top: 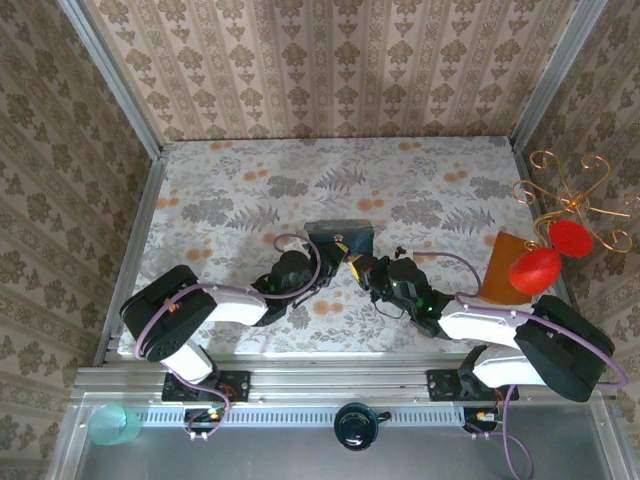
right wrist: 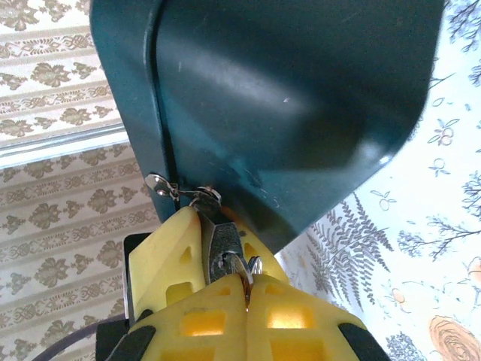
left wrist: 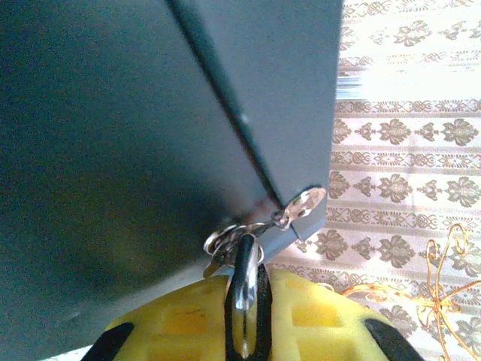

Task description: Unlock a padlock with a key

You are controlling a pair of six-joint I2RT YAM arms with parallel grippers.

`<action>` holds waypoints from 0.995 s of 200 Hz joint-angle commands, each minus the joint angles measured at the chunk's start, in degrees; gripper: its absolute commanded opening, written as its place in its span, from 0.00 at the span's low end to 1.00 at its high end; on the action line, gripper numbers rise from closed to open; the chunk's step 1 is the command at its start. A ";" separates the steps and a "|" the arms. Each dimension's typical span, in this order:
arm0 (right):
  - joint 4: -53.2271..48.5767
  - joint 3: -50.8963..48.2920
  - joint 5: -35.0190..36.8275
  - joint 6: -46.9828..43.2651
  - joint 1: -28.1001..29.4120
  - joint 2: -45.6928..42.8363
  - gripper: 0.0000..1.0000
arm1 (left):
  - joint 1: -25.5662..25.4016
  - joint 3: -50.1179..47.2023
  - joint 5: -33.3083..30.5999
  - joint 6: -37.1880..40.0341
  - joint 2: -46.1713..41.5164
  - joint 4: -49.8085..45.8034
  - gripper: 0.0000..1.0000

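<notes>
Leaf-printed cloth covers the table [top: 250, 190], with patterned wallpaper on three sides. From the near edge both arms reach to the middle of the table, where their tips meet just in front of the rectangular dark blue tin box [top: 340, 236].

The right tool [right wrist: 245, 292] is pressed together on a thin silver key [right wrist: 246, 275], with a small steel key ring [right wrist: 255, 263] beside it. Just beyond the key sits what I take to be the tiny dark padlock with a metal shackle [right wrist: 216, 241], close against the tin's lower corner. The left tool [left wrist: 242, 284] is pinched almost closed on the padlock. A silver snap clasp [left wrist: 301, 204] hangs at the tin's edge.

I judge that lock and key have been brought together, while turning the key and freeing the shackle are not yet done. The yellow fingers hide the keyhole, so I cannot tell whether the key is seated. Nor can I tell whether the shackle is open or closed.
</notes>
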 commanded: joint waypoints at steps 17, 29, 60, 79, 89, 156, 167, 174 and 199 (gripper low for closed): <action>1.62 3.66 -4.85 -3.02 0.80 0.82 0.00 | -1.26 2.92 5.76 1.74 -0.13 0.71 0.00; 1.62 3.86 -5.21 -4.10 0.57 0.90 0.00 | -1.27 2.92 5.89 1.86 -0.36 -0.29 0.00; -5.80 3.65 -5.50 -11.46 -1.23 -1.31 0.25 | -0.44 2.06 5.00 4.55 -3.68 -7.13 0.00; -13.42 5.18 -7.37 -19.58 -2.84 -2.75 0.46 | 0.49 1.71 3.82 7.35 -6.85 -13.48 0.00; -15.72 6.31 -10.08 -24.52 -3.88 -2.43 0.50 | 1.16 1.22 3.73 8.29 -7.57 -14.46 0.00; -22.31 8.69 -11.06 -58.66 -3.65 -4.38 0.51 | 5.17 -3.06 4.26 9.88 -10.35 -18.25 0.00; -22.55 8.63 -8.45 -66.71 -2.00 -5.66 0.51 | 5.33 -2.83 4.35 10.38 -11.04 -19.49 0.00; -21.98 8.26 -5.62 -72.04 -0.37 -6.25 0.51 | 5.28 -2.56 4.39 10.80 -11.50 -20.52 0.00; -17.76 7.34 -2.46 -87.19 4.16 -5.03 0.48 | 5.20 -2.40 4.51 11.16 -12.72 -21.92 0.00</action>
